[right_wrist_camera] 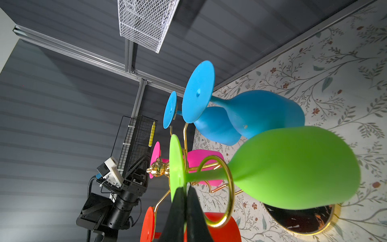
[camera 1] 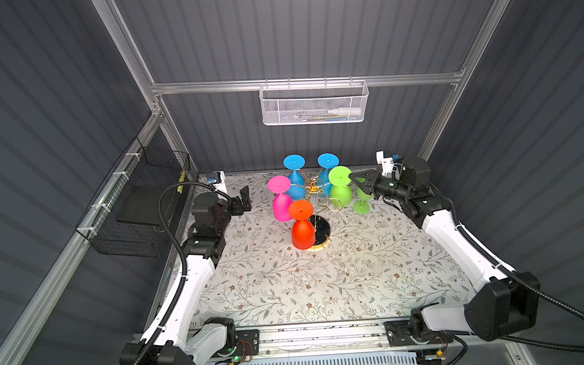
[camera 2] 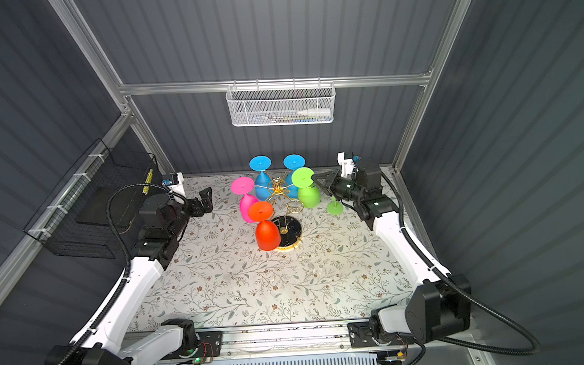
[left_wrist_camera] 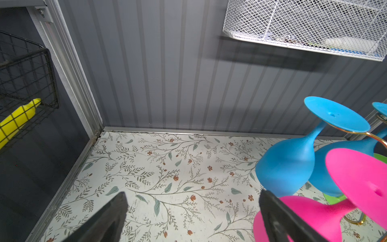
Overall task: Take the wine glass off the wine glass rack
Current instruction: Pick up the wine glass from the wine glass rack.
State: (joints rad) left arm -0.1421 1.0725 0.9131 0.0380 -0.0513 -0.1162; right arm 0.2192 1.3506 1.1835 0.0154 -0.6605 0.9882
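The gold wine glass rack (camera 1: 312, 186) stands on its round black base (camera 1: 323, 228) at the back middle of the table. Blue, pink and orange-red glasses hang upside down from its arms. A green wine glass (camera 1: 341, 191) hangs on the right arm, its stem inside the gold ring (right_wrist_camera: 228, 178). My right gripper (camera 1: 352, 177) (right_wrist_camera: 185, 191) is shut on the edge of this glass's flat green foot (right_wrist_camera: 175, 165). My left gripper (camera 1: 244, 200) (left_wrist_camera: 193, 194) hangs open and holds nothing, left of the pink glass (left_wrist_camera: 314, 215).
A second green glass (camera 1: 361, 206) stands on the table under my right wrist, partly hidden by it. A white mesh basket (camera 1: 314, 104) hangs on the back wall and a black wire basket (camera 1: 141, 202) on the left wall.
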